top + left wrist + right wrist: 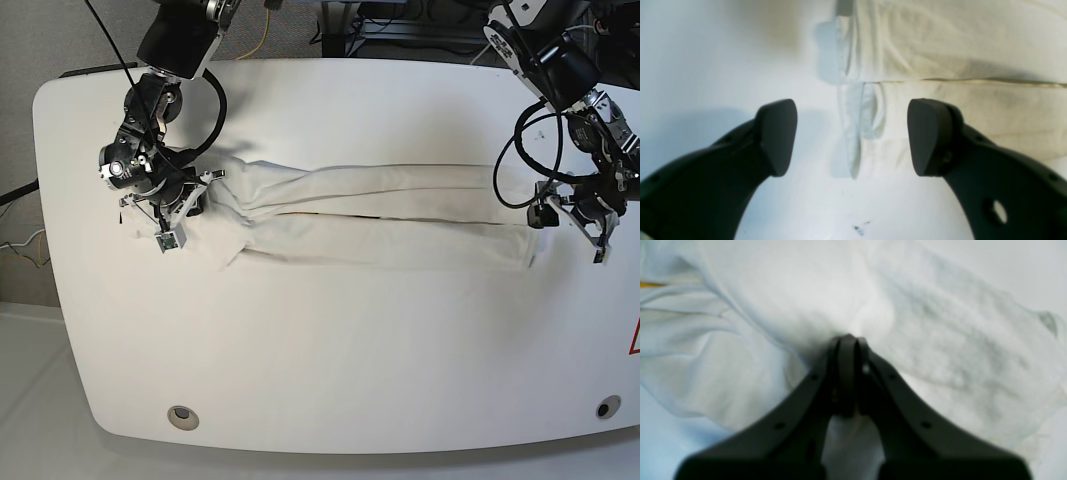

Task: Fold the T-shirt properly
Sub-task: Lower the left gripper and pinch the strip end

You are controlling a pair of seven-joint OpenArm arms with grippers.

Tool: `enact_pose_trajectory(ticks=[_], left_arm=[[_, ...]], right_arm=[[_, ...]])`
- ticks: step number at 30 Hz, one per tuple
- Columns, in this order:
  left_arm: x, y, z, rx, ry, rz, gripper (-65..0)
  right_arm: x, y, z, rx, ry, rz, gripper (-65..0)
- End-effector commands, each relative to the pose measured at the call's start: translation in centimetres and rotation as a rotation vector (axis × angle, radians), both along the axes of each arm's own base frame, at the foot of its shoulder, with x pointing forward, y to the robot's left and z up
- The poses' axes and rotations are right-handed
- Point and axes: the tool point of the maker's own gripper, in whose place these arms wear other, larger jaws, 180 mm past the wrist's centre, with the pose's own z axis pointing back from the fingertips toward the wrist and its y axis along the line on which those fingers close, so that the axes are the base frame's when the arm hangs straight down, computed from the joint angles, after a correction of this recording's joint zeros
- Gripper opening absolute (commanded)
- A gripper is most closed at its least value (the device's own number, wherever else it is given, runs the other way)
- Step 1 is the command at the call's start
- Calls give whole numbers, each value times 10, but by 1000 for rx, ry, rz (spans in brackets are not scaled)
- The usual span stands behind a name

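Observation:
The white T-shirt [370,215] lies folded lengthwise into a long strip across the table, with no print showing. At its left end in the base view my right gripper [185,205] is shut on bunched fabric. The right wrist view shows that gripper [848,340] pinching the T-shirt [923,333], with cloth also visible between its finger bases. At the strip's other end my left gripper [575,215] stands open. In the left wrist view this gripper [853,136] straddles the end edge of the T-shirt [940,50], which lies on the table below its fingers [776,136] untouched.
The white table [300,350] has rounded corners and two round holes near its front edge. Small blue specks [858,229] mark its surface below the left gripper. Cables and equipment sit behind the back edge. A red mark [633,340] shows at the right rim.

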Motion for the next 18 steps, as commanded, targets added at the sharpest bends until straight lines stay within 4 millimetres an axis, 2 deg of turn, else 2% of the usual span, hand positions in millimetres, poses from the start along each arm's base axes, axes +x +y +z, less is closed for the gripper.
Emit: enact_pose_trajectory(ticks=[1,5,13,18], left_arm=[[9,2,12,5,-48,-2,-171],[9,-5,9,-10,-49,-5,-171],[13,-5,10,-12,-75,0,-171],[7,-7,-3,-38,-50,3,-171]], right_arm=[[-36,-3,-24,-58,181,29,-650],[-36,-4,-24,-61,182,29,-650],[-36,-12,-23,-77,182,27,-650],[-37,-12,-24,-77,183,27,-650]])
